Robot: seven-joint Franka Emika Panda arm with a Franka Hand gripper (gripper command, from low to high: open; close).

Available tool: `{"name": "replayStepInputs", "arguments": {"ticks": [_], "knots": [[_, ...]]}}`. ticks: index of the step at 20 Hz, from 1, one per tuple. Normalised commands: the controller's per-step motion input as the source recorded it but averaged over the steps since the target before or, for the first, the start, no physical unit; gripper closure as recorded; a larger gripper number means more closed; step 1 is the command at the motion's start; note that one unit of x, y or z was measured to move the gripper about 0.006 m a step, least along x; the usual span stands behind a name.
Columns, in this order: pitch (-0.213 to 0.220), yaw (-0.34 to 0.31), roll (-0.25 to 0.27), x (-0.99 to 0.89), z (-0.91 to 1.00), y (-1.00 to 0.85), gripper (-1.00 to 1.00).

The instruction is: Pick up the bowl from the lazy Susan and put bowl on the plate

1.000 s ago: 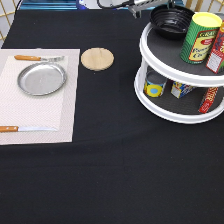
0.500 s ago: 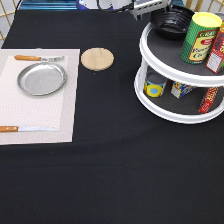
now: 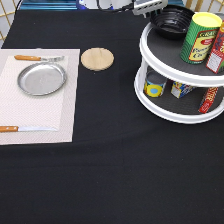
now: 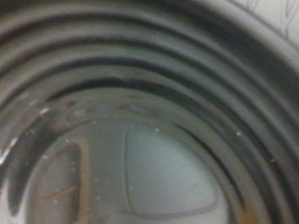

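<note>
The glossy black bowl [image 3: 172, 22] sits on the upper tier of the white lazy Susan [image 3: 165, 52], at the exterior view's top right. My gripper [image 3: 150, 8] is at the top edge of that view, just over the bowl's left rim. Only its grey lower part shows. The wrist view is filled by the bowl's [image 4: 146, 165] ridged inside, seen from very close. The silver plate [image 3: 42, 78] lies bare on a pale placemat [image 3: 60, 120] at the exterior view's left.
A green can [image 3: 200, 37] and a red box [image 3: 217, 50] share the upper tier with the bowl. A small tin and two boxes stand on the lower tier. A wooden disc [image 3: 97, 58] lies between mat and turntable. A fork [image 3: 37, 58] and knife [image 3: 25, 129] flank the plate.
The gripper has partly closed, still over the bowl's left rim. The bowl has stayed in place.
</note>
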Motion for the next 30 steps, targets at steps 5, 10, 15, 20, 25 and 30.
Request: {"name": "replayStepInputs", "arguments": {"ticks": [5,10,15,20,25,30], "knots": [[0.000,-0.116,-0.001,0.03,0.06,-0.17,1.00],[0.008,-0.120,0.023,0.00,0.40,-0.36,1.00],[0.089,-0.080,0.105,0.00,0.89,-0.61,1.00],[0.078,-0.048,0.114,0.00,0.79,-0.74,1.00],[0.004,-0.167,0.024,0.00,0.20,-0.53,1.00],[-0.007,-0.221,0.000,0.00,-0.18,-0.43,1.00]]}}
